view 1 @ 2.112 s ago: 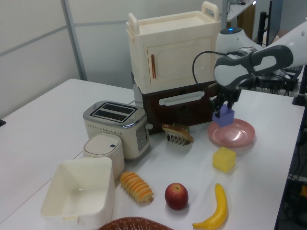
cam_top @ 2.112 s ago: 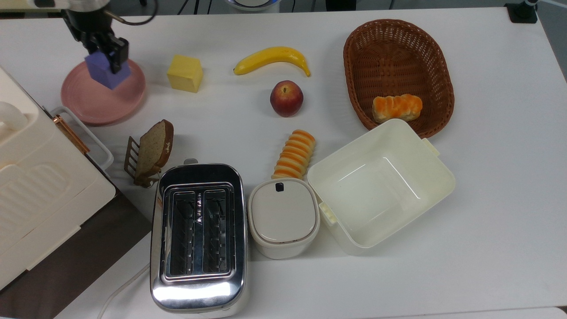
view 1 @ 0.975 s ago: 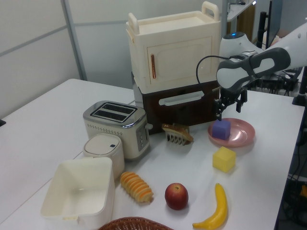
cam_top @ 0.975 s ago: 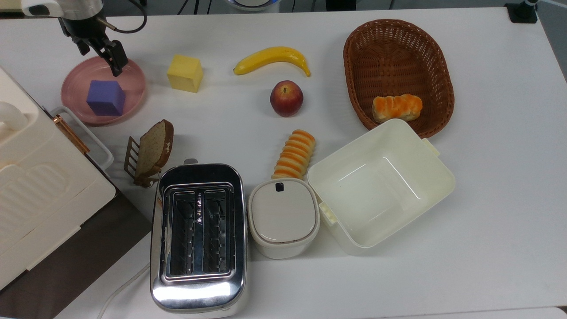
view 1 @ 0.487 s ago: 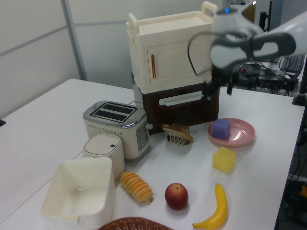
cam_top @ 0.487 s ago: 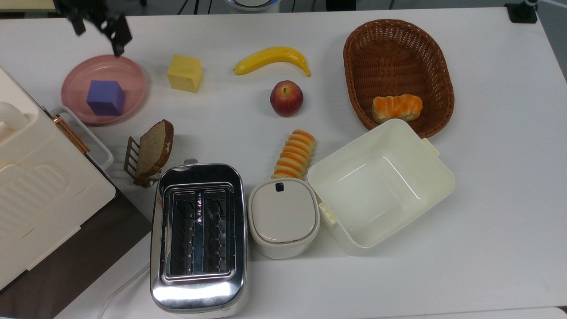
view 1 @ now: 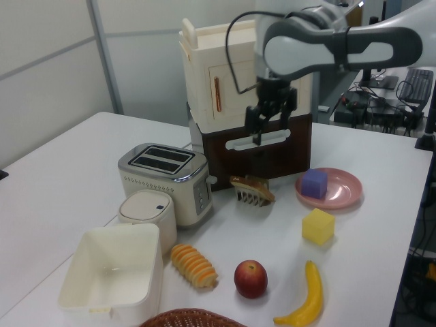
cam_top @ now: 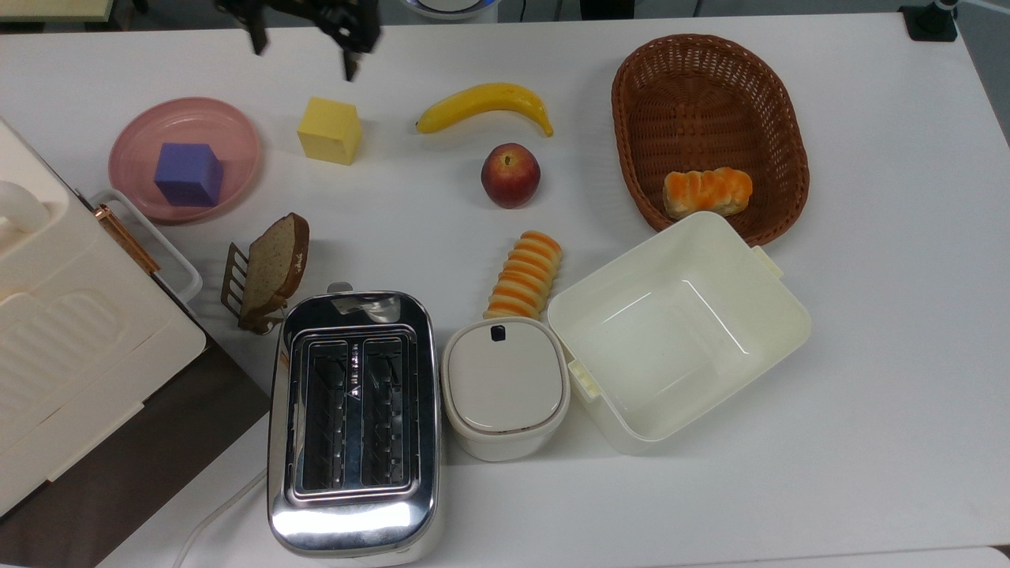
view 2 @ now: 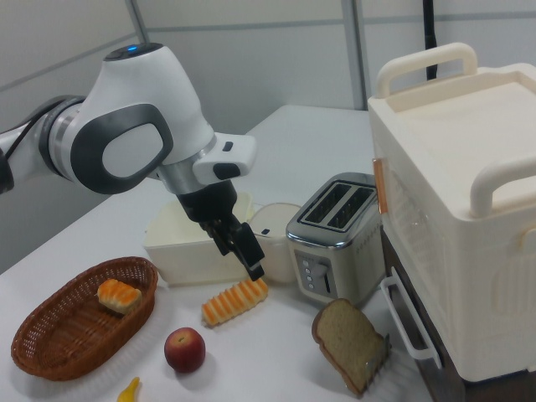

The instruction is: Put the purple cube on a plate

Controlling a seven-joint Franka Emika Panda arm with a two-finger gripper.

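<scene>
The purple cube rests on the pink plate at the top view's left, with nothing touching it. My gripper hangs high above the table, open and empty. In the top view it is at the upper edge, just beyond the yellow cube and well to the right of the plate. In the left view it is in front of the cream cabinet.
A yellow cube sits right of the plate, then a banana and an apple. A wicker basket, cream tub, lidded pot, toaster, bread slice and cream cabinet fill the rest.
My gripper let go of the purple cube, which now lies on the plate. It then rose and swung toward the top view's right, away from the plate.
</scene>
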